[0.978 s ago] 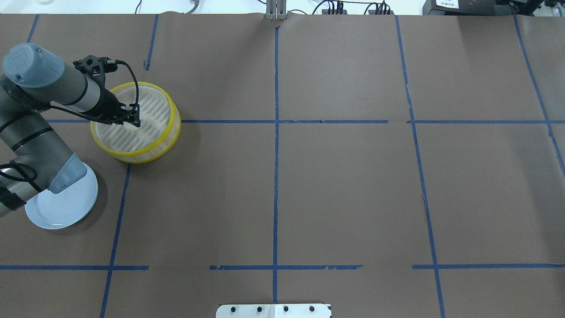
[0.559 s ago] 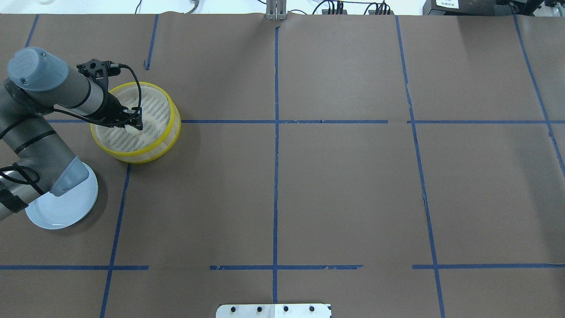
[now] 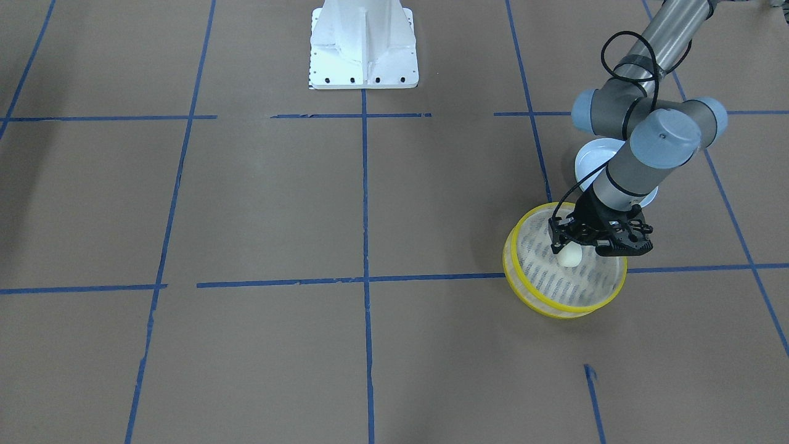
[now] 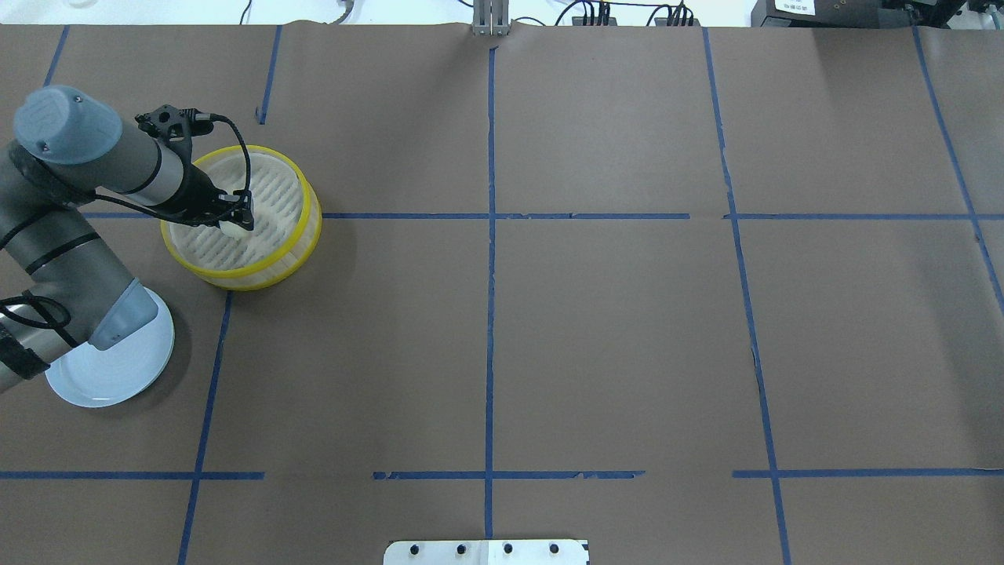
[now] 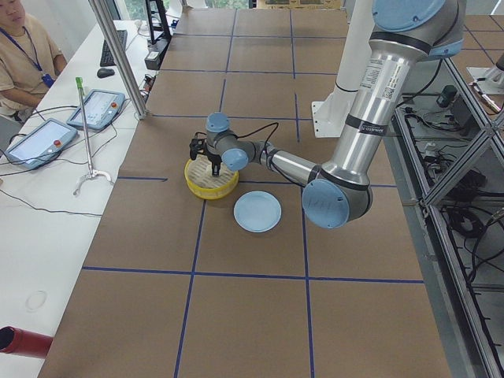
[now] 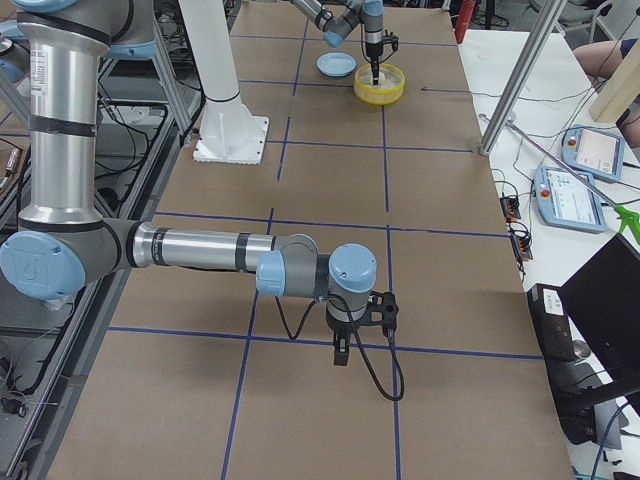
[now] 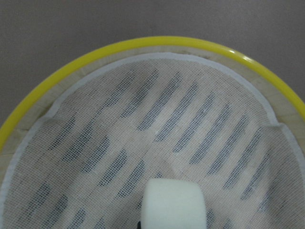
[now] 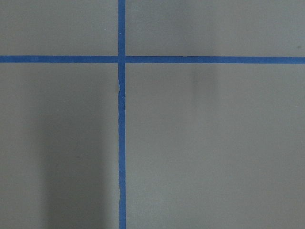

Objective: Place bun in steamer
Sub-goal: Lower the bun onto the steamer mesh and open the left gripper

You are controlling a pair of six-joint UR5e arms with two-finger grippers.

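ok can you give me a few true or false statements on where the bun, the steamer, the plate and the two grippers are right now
1. The small cream-white rounded bun is inside the yellow rim of the round slatted steamer. True.
2. The bun lies on the pale blue round plate. False: the plate is bare, and the bun is at the steamer.
3. The left gripper is over the steamer with the bun between its fingers. True.
4. The right gripper is reaching into the steamer too. False: it hangs over bare brown table with blue tape lines, far from the steamer.
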